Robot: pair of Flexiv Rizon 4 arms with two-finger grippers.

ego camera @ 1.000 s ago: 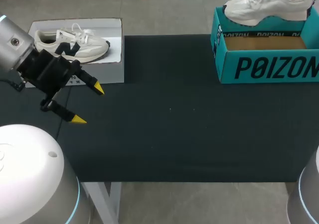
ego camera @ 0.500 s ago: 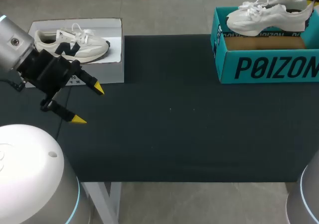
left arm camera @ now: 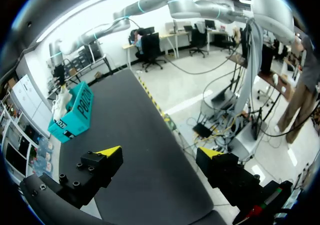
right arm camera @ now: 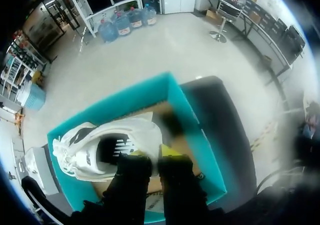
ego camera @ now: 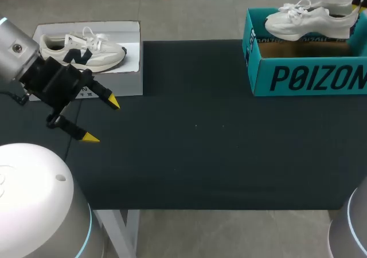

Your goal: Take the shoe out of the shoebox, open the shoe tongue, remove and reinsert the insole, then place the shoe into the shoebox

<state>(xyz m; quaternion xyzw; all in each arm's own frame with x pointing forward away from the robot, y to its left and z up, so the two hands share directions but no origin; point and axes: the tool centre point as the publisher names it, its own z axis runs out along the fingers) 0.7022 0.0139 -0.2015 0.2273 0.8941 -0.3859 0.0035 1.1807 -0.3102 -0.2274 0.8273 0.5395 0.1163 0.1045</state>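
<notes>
Teal shoebox sits at the table's far right edge, with the white shoe hanging over its far rim and a broad black stretch running left. Left gripper, fingers spread wide and holding nothing, hovers over the table's left part. Right gripper pinches the shoe's heel above the open shoebox.

Matt teal cardboard shoebox, smooth white shoe, matt black table.
</notes>
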